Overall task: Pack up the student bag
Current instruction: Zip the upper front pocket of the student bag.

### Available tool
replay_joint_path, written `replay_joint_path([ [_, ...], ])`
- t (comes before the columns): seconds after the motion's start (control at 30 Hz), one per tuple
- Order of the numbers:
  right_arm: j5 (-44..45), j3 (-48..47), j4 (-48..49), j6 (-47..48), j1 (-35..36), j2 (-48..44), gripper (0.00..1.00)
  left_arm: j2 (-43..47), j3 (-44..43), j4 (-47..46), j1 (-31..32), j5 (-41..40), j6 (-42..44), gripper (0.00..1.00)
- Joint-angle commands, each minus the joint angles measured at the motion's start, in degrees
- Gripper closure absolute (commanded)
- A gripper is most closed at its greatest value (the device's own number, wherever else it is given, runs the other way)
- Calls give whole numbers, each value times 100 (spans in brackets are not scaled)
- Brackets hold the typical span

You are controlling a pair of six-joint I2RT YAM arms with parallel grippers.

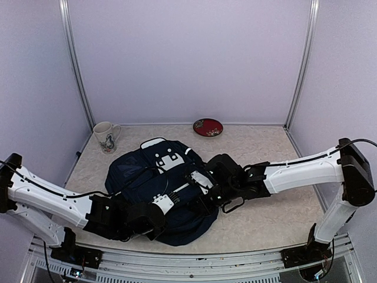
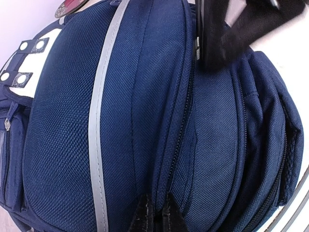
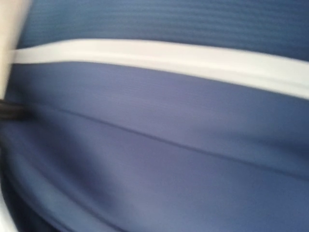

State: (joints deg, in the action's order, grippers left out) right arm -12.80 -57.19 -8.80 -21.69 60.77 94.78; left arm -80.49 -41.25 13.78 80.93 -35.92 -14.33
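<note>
Bag [image 1: 147,177] lies flat on the table [image 1: 265,218], front face up, with both arms reaching onto it from either side. Left gripper [image 2: 155,215] sits at the bag's near end. Its tips are almost together astride the zip [image 2: 181,125], and I judge them pinched on that seam, though the contact itself is hidden. Right gripper [image 1: 203,186] is at the zip, moving fast along it. You cannot tell whether it is apart or together, because its own camera shows only blurred navy cloth and the white stripe [image 2: 104,121].

Risks, as judged:
- If you pull the zip with the right while the left only rests on the cloth, the whole bag may slide instead of opening.
- A pinch on fabric rather than on the puller would slip off.
- The two grippers are close over the bag, so crossing paths could knock them together.
- A dragged bag could nudge the mug [image 1: 106,137] behind its left corner.

Count: one bag, one mug, and one red dish [image 1: 208,127] behind the bag's right. No loose items to pack are in view.
</note>
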Motion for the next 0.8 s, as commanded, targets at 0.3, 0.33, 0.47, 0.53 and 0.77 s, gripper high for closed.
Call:
replay_joint_path([
  [0.3,1626,207,-1474,1147,-1568,-922,100,183,9,135,310,26,356,100],
  [0.33,1632,117,-1425,1335,-1687,-858,100,196,14,112,427,23,449,100],
  [0.47,2011,-381,-1400,2127,-2024,-517,100,196,17,77,603,161,637,100],
  [0.53,2245,-648,-1306,2596,-2133,-401,100,193,34,40,641,253,741,100],
  [0.77,1030,-878,-219,3966,-2228,-262,100,306,221,-281,1056,417,1262,100],
])
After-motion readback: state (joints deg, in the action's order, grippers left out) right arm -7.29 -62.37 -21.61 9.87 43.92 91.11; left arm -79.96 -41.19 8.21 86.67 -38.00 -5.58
